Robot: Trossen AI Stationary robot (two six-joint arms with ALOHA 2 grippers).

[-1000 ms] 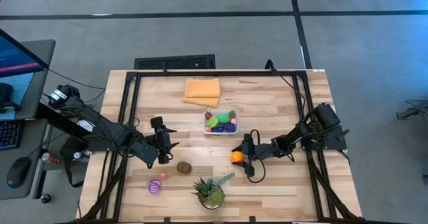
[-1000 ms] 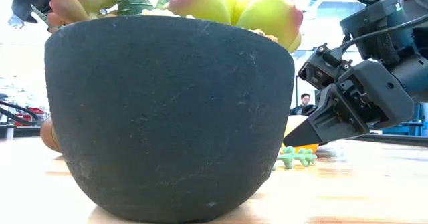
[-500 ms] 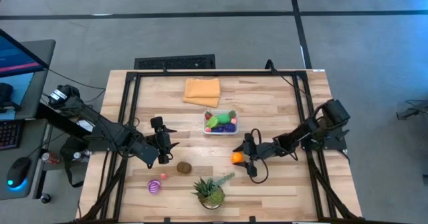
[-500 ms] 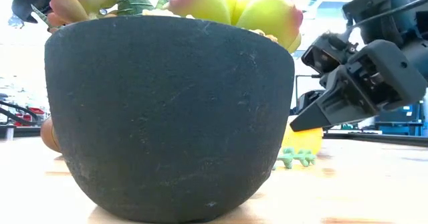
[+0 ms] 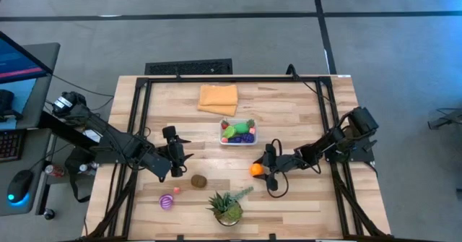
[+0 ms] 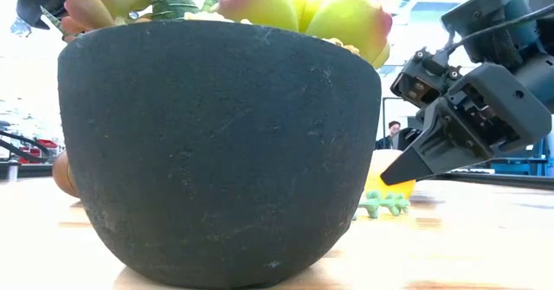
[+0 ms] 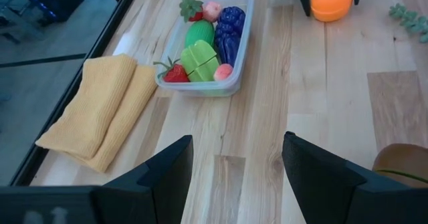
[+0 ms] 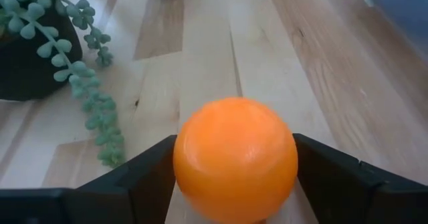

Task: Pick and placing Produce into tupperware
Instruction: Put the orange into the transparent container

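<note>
Several toy fruits already fill the small clear plastic tub (image 5: pixel 237 133); my right gripper (image 8: pixel 231 184) clenches the round orange fruit (image 8: pixel 235 158) just short of it; brown (image 5: pixel 198 180) and striped (image 5: pixel 167 201) pieces remain; left gripper (image 7: pixel 231 167) released
</note>
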